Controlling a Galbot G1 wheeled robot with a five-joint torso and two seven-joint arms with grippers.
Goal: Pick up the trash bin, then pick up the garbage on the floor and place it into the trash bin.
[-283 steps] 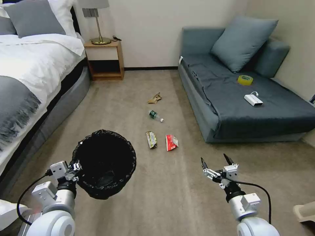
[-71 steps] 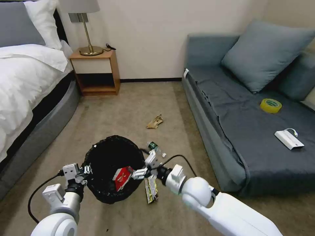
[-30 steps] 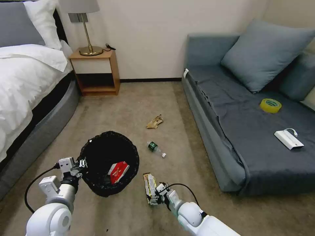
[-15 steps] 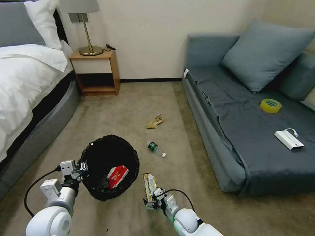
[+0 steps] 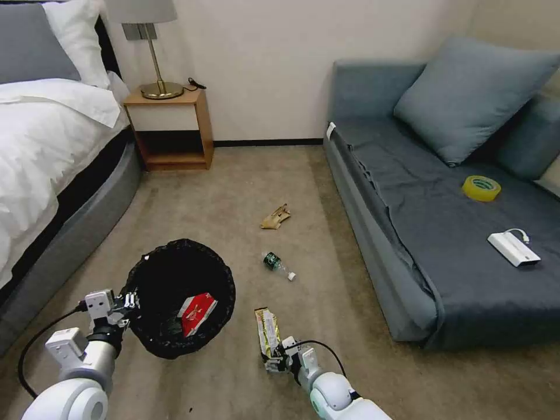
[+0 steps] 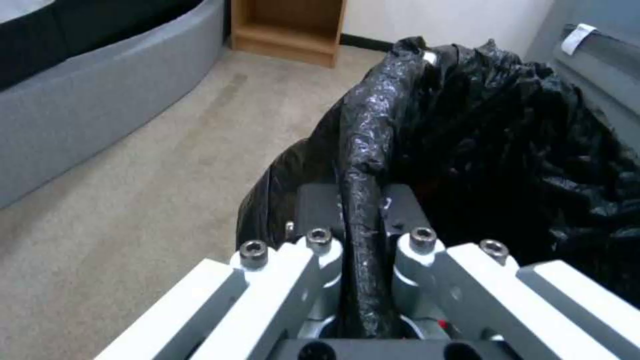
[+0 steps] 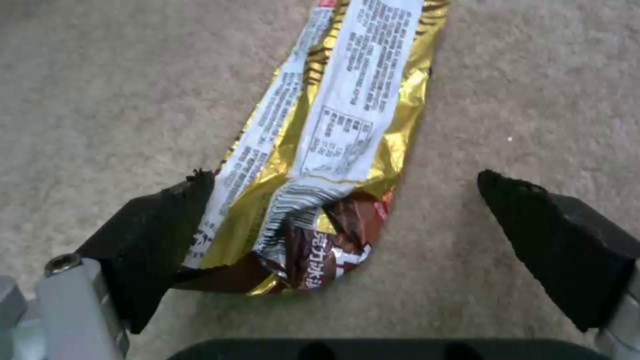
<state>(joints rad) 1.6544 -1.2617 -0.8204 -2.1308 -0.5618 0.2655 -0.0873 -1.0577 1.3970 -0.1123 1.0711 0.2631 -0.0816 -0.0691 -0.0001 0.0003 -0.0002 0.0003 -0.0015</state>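
The trash bin (image 5: 224,280), lined with a crinkly black bag, hangs just above the carpet at the lower left. My left gripper (image 5: 125,302) is shut on its rim; the left wrist view shows the bag's rim (image 6: 363,150) pinched between that gripper's (image 6: 360,200) fingers. A red-white wrapper (image 5: 195,306) lies inside the bin. On the floor lie a gold-green wrapper (image 5: 267,329), a small bottle (image 5: 276,263) and crumpled brown paper (image 5: 275,217). My right gripper (image 5: 277,360) is low at the gold wrapper's near end, open (image 7: 343,180), straddling the wrapper (image 7: 347,100), one finger touching its edge.
A grey sofa (image 5: 408,245) runs along the right, carrying a yellow tape roll (image 5: 481,188) and a white box with a cable (image 5: 513,249). The bed (image 5: 52,175) is at the left, a wooden nightstand (image 5: 169,128) with a lamp at the back. Open carpet lies between.
The red-white wrapper went from the floor into the bin. My right gripper came down to the gold wrapper and now straddles its end. The bin shifted slightly left.
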